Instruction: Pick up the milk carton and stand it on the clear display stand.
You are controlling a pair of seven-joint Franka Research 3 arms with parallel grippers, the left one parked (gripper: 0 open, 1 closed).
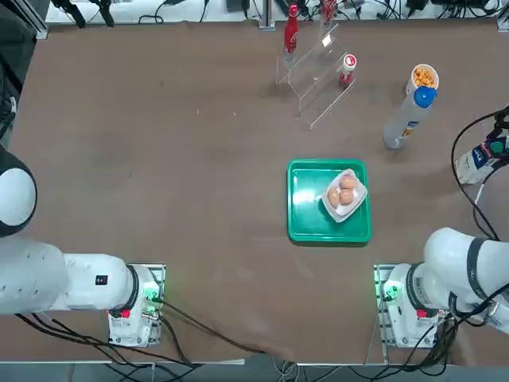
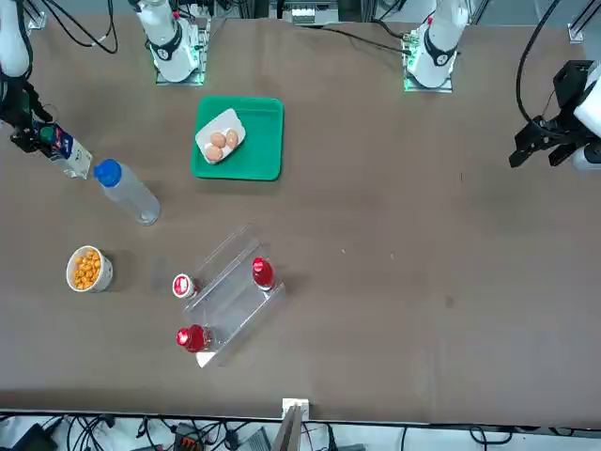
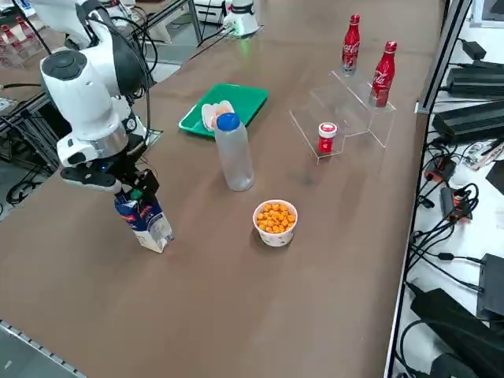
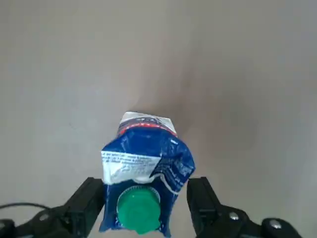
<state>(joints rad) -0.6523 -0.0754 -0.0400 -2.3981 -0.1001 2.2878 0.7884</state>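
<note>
**Carton between the claw's fingers, not yet gripped**

Carton [image 4: 143, 183] stands on the worktop [image 1: 159, 159] at the right edge of the top view, long axis leaning slightly. Right claw [image 4: 146, 208] straddles its green-capped top, fingers spread wide, released, gaps either side. Clear stand [image 1: 318, 79] lies well apart, upper centre of that view.

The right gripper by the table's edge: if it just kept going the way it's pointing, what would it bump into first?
Probably the milk carton. The right gripper points down with its open fingers either side of the carton's green-capped top, so the carton comes first, then the table beneath.
</note>
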